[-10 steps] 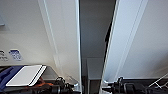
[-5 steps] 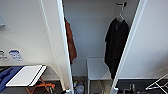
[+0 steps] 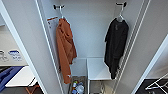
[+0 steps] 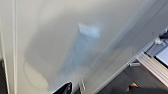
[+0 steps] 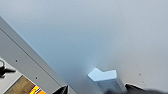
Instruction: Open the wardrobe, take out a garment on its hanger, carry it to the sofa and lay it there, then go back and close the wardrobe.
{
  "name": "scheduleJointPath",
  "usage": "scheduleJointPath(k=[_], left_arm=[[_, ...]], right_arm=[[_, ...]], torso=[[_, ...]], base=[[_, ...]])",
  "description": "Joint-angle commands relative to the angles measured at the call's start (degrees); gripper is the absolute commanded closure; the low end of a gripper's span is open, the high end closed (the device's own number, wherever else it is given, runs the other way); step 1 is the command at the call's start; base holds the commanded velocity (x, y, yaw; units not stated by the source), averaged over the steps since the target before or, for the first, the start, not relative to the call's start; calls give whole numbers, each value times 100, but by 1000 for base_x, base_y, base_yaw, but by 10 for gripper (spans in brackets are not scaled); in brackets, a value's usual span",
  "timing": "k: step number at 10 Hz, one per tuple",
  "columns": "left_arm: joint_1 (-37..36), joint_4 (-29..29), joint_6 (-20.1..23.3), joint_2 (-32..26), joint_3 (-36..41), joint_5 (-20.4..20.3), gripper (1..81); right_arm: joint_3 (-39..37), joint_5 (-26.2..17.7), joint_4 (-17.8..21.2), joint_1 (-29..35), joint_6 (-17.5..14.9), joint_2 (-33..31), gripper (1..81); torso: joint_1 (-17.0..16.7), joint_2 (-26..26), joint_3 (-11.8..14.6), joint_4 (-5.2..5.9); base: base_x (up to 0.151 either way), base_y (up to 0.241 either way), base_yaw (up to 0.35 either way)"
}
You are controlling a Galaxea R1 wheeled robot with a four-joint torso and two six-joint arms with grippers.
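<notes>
Left side: low white rectangular table (image 3: 18,78) on dark floor (image 3: 13,90).
Right corner: white wire rack (image 3: 158,85).

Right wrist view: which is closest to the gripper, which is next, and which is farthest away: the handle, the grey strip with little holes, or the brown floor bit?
1. Handle: sits just in front of the right gripper, between its dark tips.
2. Grey strip: off to the side, past the handle.
3. Brown floor bit: beyond the strip, so farthest.
</notes>
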Motion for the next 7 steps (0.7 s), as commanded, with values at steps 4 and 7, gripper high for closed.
scheduleJointPath(k=[4,7], left_arm=[[3292,-694,-16,-40,-1680,-3640,10],[3443,-1303,-16,1650,-3115,-3237,10]], right_arm=[[-1370,876,722,-1249,754,-1129,10],[-2843,762,944,-2254,931,163,10]], torso=[[-24,-13,6,0],[-40,-22,13,0]], base=[[0,0,0],[0,0,0]])
